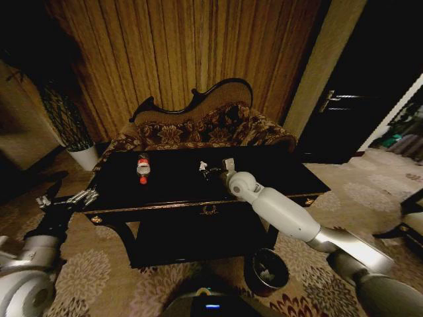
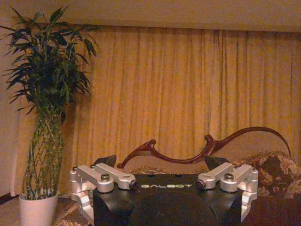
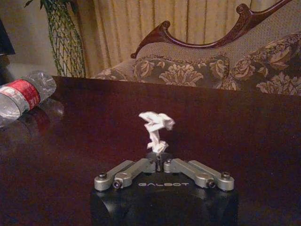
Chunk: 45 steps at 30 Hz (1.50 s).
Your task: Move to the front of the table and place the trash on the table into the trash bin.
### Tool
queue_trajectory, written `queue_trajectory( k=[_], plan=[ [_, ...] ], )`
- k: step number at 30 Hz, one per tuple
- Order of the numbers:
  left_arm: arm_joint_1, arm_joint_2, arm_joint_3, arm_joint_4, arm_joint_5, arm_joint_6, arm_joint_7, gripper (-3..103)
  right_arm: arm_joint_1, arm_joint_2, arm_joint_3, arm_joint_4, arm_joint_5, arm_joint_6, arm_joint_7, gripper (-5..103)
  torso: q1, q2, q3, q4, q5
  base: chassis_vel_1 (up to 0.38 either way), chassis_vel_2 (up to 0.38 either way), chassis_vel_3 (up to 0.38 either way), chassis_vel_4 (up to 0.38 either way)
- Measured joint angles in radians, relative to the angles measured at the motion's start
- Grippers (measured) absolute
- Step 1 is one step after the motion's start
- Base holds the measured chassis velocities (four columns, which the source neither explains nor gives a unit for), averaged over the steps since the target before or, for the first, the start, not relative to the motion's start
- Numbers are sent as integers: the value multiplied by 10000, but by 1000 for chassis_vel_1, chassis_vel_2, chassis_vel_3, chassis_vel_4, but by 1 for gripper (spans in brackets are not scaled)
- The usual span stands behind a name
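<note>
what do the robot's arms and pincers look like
Both arms are smooth glossy white-grey shells with rounded ball-like joints. The right arm has a brighter silver segment near its base; the left arm darkens to black toward the wrist. Each pincer, left pincer and right pincer, has a black housing lettered GALBOT and silver bolted metal linkage bars.
</note>
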Motion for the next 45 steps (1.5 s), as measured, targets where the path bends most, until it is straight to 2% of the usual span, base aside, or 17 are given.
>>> queue_trajectory(
  k=[1, 4, 15, 19, 23, 26, 29, 30, 32, 33, 35, 36, 39, 41, 45],
  plan=[
    [1, 1, -5, 4, -1, -2, 0, 100, 0, 1, -4, 3, 3, 0, 0, 1, 0, 0, 0, 0, 0, 0, 0, 0, 0],
    [4, 4, -7, 11, -6, -10, 0, 100, 1, -3, -15, 25, 12, 0, -1, 0, 0, 0, 0, 0, 0, 0, 0, 0, 0],
    [-49, 14, -173, 15, -165, -21, 1, 100, -34, -75, -10, 131, -52, 224, 276, 0, 0, 0, 0, 1, 0, 0, 0, 0, 0],
    [-97, 14, -250, 68, -224, -29, 9, 100, -229, -317, 469, 318, -203, 409, 294, 0, 0, 0, 0, 1, 0, 0, 0, 0, 0],
    [-142, 51, -249, 124, -244, -58, 54, 100, -969, -736, 1871, 713, -522, 624, 274, 0, 0, 0, 0, 0, 1, 0, 0, 0, 0],
    [-148, 94, -258, 148, -268, -102, 81, 100, -1262, -924, 2267, 826, -657, 767, 216, 0, 0, 0, 0, 0, 3, 0, 0, 0, 0],
    [-231, 273, -266, 278, -412, -202, 168, 100, -2562, -1493, 3638, 928, -1414, 1526, -594, 0, 0, 1, -1, 1, 4, 0, 0, 0, 0],
    [-231, 273, -266, 278, -412, -202, 168, 100, -2562, -1493, 3638, 928, -1414, 1526, -594, 0, 0, 1, -1, 1, 4, 0, 0, 0, 0],
    [-360, 355, -199, 403, -500, -187, 179, 100, -3827, -1915, 4839, 1149, -1595, 1942, -1196, 0, 0, 1, 0, -4, 4, 0, 0, 0, 0],
    [-360, 355, -199, 403, -500, -187, 179, 100, -3827, -1915, 4839, 1149, -1595, 1942, -1196, 0, 0, 1, 0, -4, 4, 0, 0, 0, 0],
    [-497, 365, -101, 549, -532, -100, 185, 100, -4822, -2163, 5875, 1399, -1946, 2312, -1373, 0, -1, 2, -1, -5, -1, 0, 0, 0, 0],
    [-497, 365, -101, 549, -532, -100, 185, 100, -4822, -2163, 5875, 1399, -1946, 2312, -1373, 0, -1, 2, -1, -5, -1, 0, 0, 0, 0],
    [-505, 369, -19, 784, -538, -99, 308, 100, -5955, -2209, 7017, 1844, -2470, 2563, -1512, 0, -2, 2, -1, 0, 2, 0, 0, 0, 0],
    [-489, 376, -17, 855, -537, -132, 384, 100, -6224, -2189, 7271, 1984, -2560, 2606, -1513, 0, -2, 2, -1, 2, -1, 0, 0, 0, 0],
    [-458, 472, -28, 1175, -549, -241, 768, 100, -7594, -2065, 8440, 2648, -3135, 2816, -1511, 0, -1, 1, 0, 1, 0, 0, 0, 0, 0]
  ],
)
